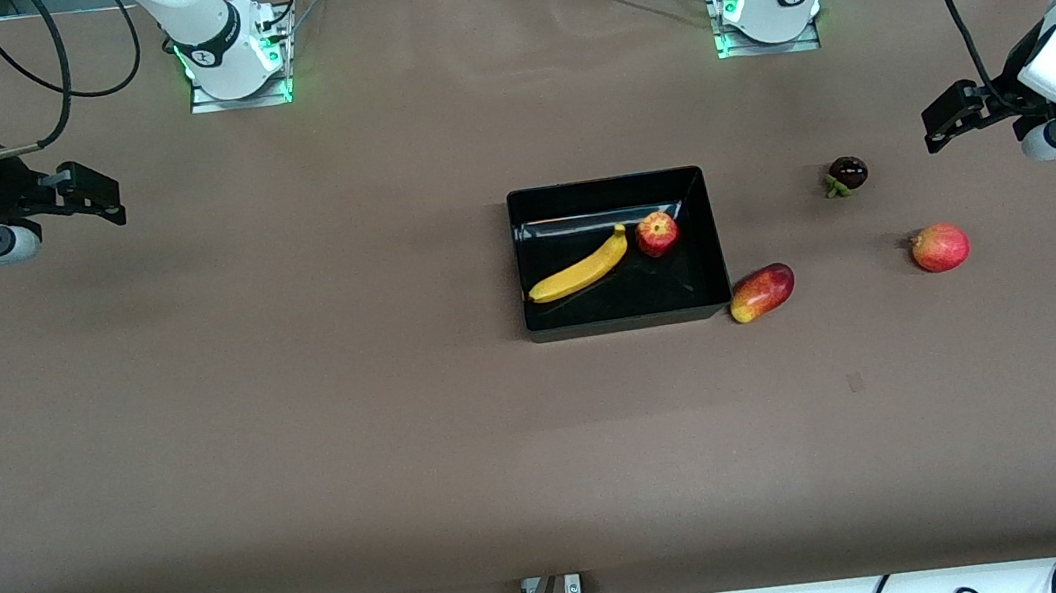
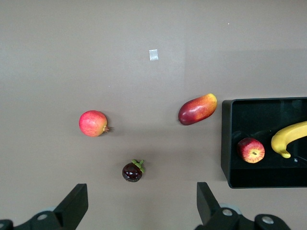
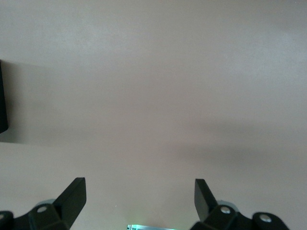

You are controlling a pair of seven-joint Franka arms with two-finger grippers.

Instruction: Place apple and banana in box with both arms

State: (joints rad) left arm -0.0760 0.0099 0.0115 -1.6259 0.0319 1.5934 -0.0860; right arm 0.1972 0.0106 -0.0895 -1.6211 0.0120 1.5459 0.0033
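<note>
The black box stands near the table's middle. The yellow banana and the small red apple lie inside it, the apple beside the banana's tip. In the left wrist view the box, apple and banana also show. My left gripper is open and empty, up over the left arm's end of the table; it shows in its own view too. My right gripper is open and empty over the right arm's end, as its own view shows. Both arms wait.
An oblong red-and-yellow mango-like fruit lies against the box's corner nearest the front camera, toward the left arm's end. A pinkish-red round fruit and a dark purple fruit lie farther toward that end. A box edge shows in the right wrist view.
</note>
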